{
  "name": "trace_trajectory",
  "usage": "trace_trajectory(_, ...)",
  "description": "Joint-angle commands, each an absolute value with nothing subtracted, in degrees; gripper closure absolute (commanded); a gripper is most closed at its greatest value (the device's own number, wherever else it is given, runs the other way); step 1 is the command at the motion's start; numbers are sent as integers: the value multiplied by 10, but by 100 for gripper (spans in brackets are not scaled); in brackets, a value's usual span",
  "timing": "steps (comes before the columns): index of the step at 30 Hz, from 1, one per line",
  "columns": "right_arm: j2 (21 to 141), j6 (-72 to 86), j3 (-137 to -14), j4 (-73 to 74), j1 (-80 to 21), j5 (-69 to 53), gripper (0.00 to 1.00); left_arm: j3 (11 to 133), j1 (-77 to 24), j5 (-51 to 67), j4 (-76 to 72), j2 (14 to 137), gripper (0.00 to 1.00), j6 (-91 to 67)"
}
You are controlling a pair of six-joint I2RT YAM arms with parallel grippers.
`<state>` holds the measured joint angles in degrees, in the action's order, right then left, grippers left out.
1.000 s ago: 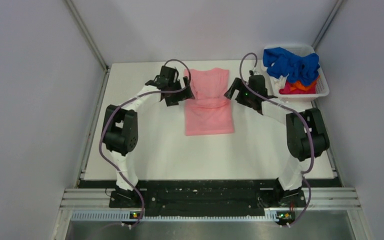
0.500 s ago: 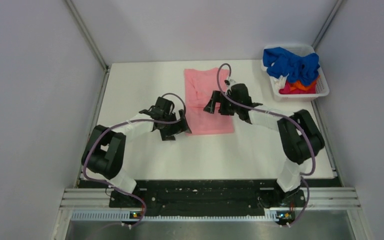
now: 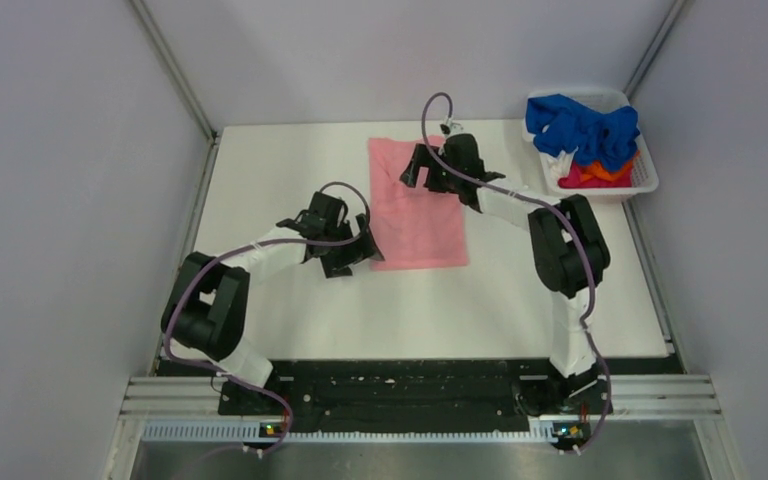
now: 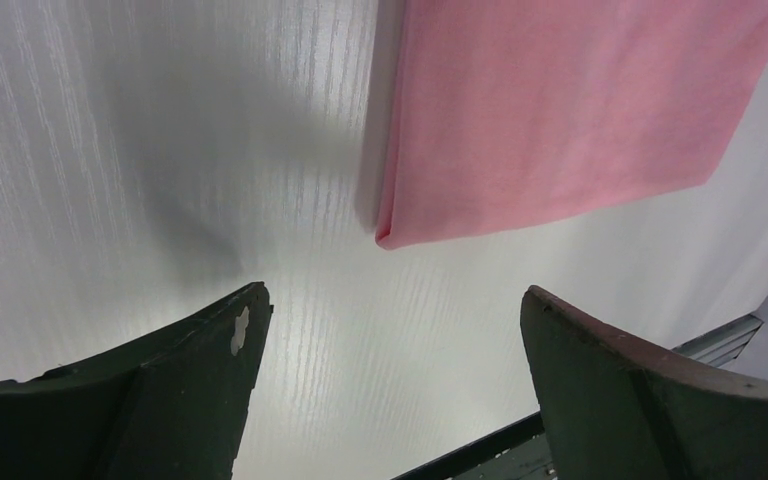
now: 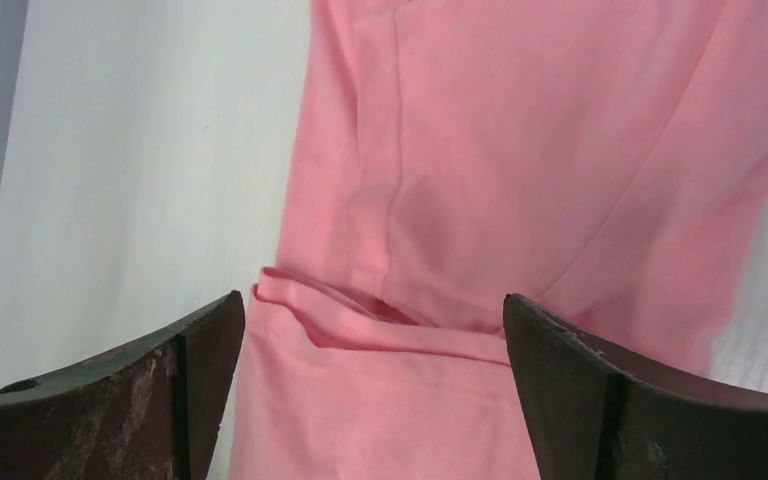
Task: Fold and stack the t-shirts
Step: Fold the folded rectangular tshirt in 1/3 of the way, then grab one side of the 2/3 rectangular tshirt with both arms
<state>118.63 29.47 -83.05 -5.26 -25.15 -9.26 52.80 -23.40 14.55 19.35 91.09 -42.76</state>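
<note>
A salmon-pink t-shirt (image 3: 415, 210) lies folded into a long strip at the table's middle back. My left gripper (image 3: 353, 255) is open and empty just left of the shirt's near left corner (image 4: 390, 238), over bare table. My right gripper (image 3: 422, 170) is open and empty over the shirt's far right part, above a fold with a raised hem (image 5: 360, 310). A royal blue t-shirt (image 3: 582, 128) lies crumpled on orange (image 3: 610, 172) and red (image 3: 572, 180) shirts in the basket.
A white plastic basket (image 3: 646, 180) stands at the back right corner. Grey walls enclose the white table (image 3: 280, 190) on three sides. The black rail (image 3: 410, 385) with the arm bases runs along the near edge.
The left gripper moved from the shirt's left side toward me to its near left corner. The right gripper moved left onto the shirt, then toward the back. The shirt's sleeve area now lies flatter.
</note>
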Motion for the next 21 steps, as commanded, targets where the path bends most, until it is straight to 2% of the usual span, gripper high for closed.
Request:
trace_trajectory(1,1110,280,-802,-26,-245,-43,1,543,-241,143,161,926,3,-440)
trace_trajectory(3,1048,299,-734,-18,-242,-22,1,543,-244,147,153,936,9,-443)
trace_trajectory(7,923,359,-579,16,-224,-6,2,542,-253,150,147,961,28,-447)
trace_trajectory(10,845,401,-461,17,-217,-2,2,536,-254,152,132,978,38,-452)
trace_trajectory(13,809,412,-405,14,-216,-11,5,546,-254,148,125,1002,45,-455)
trace_trajectory(16,814,402,-388,11,-216,-44,13,557,-254,144,119,1019,55,-455)
trace_trajectory(19,833,402,-382,-5,-216,-69,22,566,-254,138,125,1030,75,-451)
trace_trajectory(21,848,404,-381,-31,-217,-79,31,574,-254,132,129,1036,100,-447)
